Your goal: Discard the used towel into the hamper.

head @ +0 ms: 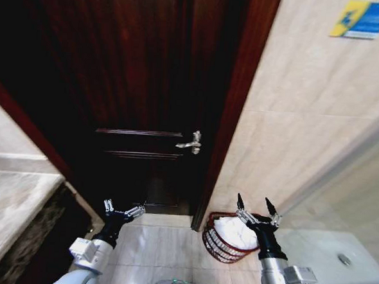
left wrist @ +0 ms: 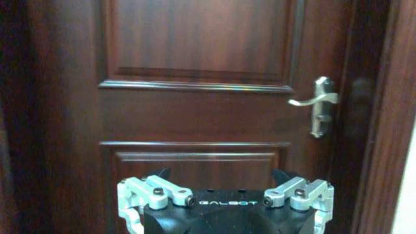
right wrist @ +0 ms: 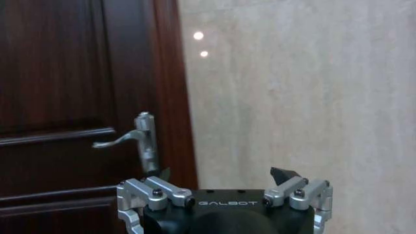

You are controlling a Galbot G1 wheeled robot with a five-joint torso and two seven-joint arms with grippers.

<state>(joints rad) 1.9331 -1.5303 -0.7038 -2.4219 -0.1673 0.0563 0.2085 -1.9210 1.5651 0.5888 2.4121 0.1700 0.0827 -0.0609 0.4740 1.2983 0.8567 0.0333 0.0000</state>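
The hamper (head: 217, 244), a small dark reddish-brown wire basket, stands on the floor against the wall just right of the door frame. A white towel (head: 230, 233) lies inside it. My right gripper (head: 254, 204) is open and empty, raised in front of the hamper's right side; in the right wrist view this gripper (right wrist: 222, 173) faces the wall and door edge. My left gripper (head: 124, 207) is also open and empty, held low on the left before the door; in the left wrist view it (left wrist: 221, 173) points at the door panel.
A dark wooden door (head: 148, 81) with a silver lever handle (head: 191, 143) is shut straight ahead. Beige tiled wall (head: 306, 123) runs on the right, a stone counter (head: 11, 208) on the left. Pale floor tiles (head: 164, 243) lie between the arms, with a floor drain (head: 344, 259) at right.
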